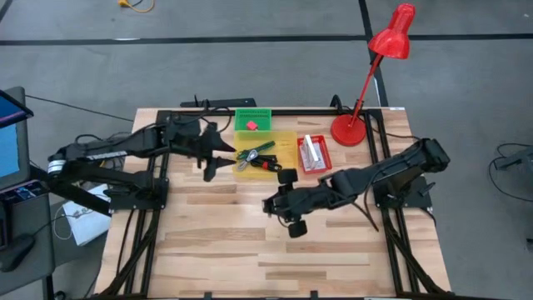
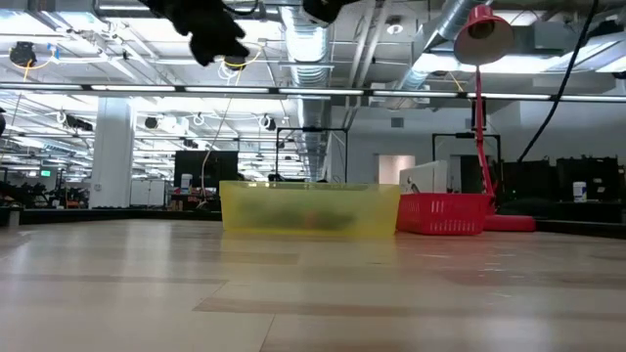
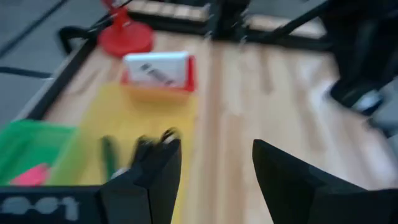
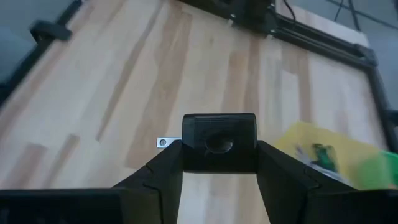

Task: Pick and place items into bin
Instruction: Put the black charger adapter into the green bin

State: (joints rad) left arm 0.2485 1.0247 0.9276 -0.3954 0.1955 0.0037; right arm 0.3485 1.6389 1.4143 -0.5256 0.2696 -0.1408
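Observation:
My right gripper (image 1: 273,205) hangs high over the middle of the table, shut on a small black block-shaped item (image 4: 219,142) with a little metal tab (image 4: 163,142) at one side. My left gripper (image 1: 215,162) stands open in the air at the left edge of the yellow bin (image 1: 287,142), with nothing between its fingers (image 3: 217,168). In the yellow bin lie bundled cables: a green one, a grey one and a red-and-black one (image 1: 268,164). In the low view, both grippers show only at the top edge, well above the table. My right gripper pinches the black item between its two fingers, one on each of its opposite side faces (image 4: 188,152). The fingers slant down toward the table's left side. The item is lifted clear, high above the wooden top, and sits level between the fingers.
A green bin (image 1: 252,119) with a pink piece (image 1: 251,125) stands behind the yellow one. A red bin (image 1: 314,154) holding a white carded package stands to its right. A red desk lamp (image 1: 366,83) stands at the far right. Bare wood (image 1: 250,250) fills the near half.

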